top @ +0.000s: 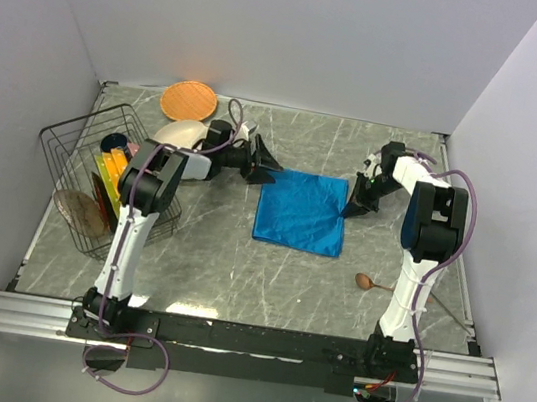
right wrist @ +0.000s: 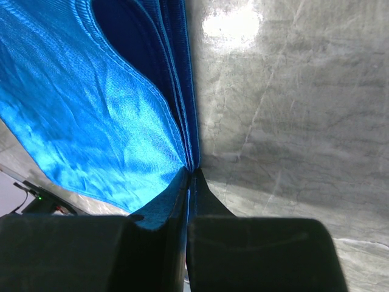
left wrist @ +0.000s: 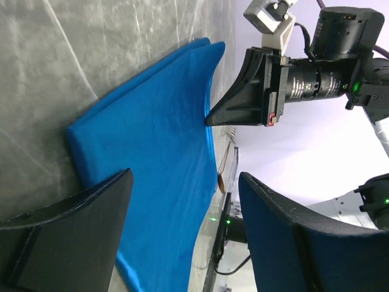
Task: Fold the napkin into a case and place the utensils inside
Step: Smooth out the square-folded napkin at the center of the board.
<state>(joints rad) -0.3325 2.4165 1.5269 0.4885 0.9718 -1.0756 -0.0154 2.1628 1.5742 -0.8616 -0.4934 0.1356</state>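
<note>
The blue napkin (top: 299,211) lies folded in layers in the middle of the table. My right gripper (top: 353,211) is at its right edge, and in the right wrist view this gripper (right wrist: 191,173) is shut on the stacked hems of the napkin (right wrist: 91,109). My left gripper (top: 271,169) hovers open by the napkin's far left corner. In the left wrist view its gripper (left wrist: 182,213) frames the napkin (left wrist: 158,140) without touching it. A brown wooden spoon (top: 366,281) lies near the right arm, in front of the napkin.
A wire basket (top: 66,146) holding coloured plates stands at the left. An orange plate (top: 189,101) and a white plate (top: 179,133) lie at the back left, behind the left arm. White walls close in the table on three sides.
</note>
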